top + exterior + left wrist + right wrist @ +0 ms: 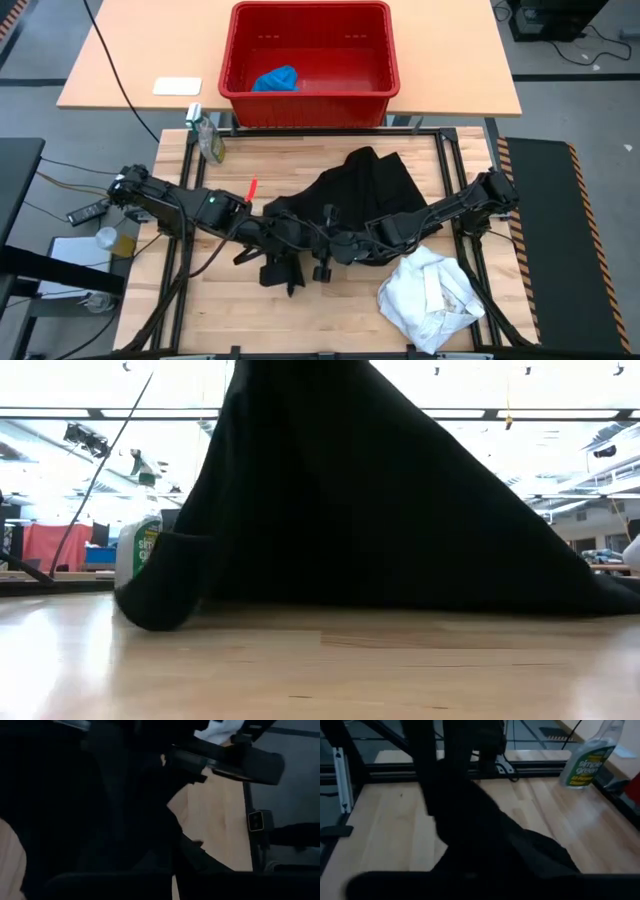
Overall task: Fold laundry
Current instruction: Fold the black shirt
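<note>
The large black garment (pixel 372 190) is raised near the table's middle. In the low view the black garment (pixel 380 510) hangs like a tent, its lower edge on the wood. Both arms meet at its near-left part: my left gripper (pixel 282 252) comes from the left and my right gripper (pixel 325 250) from the right, each shut on black cloth. The white garment (pixel 430 295) lies crumpled at the near right corner. The bright blue garment (pixel 275 78) lies in the red basket (pixel 310 100). My left gripper holds the black garment at its near-left part (pixel 290 235), slanting down from the table's left. The black cloth (pixel 100 810) fills its wrist view and hides the place of contact. The cloth is raised there; its far part rests on the table. My right gripper holds the same garment's near-left part (pixel 335 235), reaching in from the table's right. The black cloth (pixel 485 845) covers the fingers in its wrist view, so the layers cannot be told. The garment slopes from there down to the table (pixel 560 595).
A spray bottle (pixel 208 135) stands at the far left corner of the wooden table (pixel 220 320). The red basket sits on a second table beyond the far edge. A red marker on my left arm shows left of the black garment. Bare wood shows along the near left.
</note>
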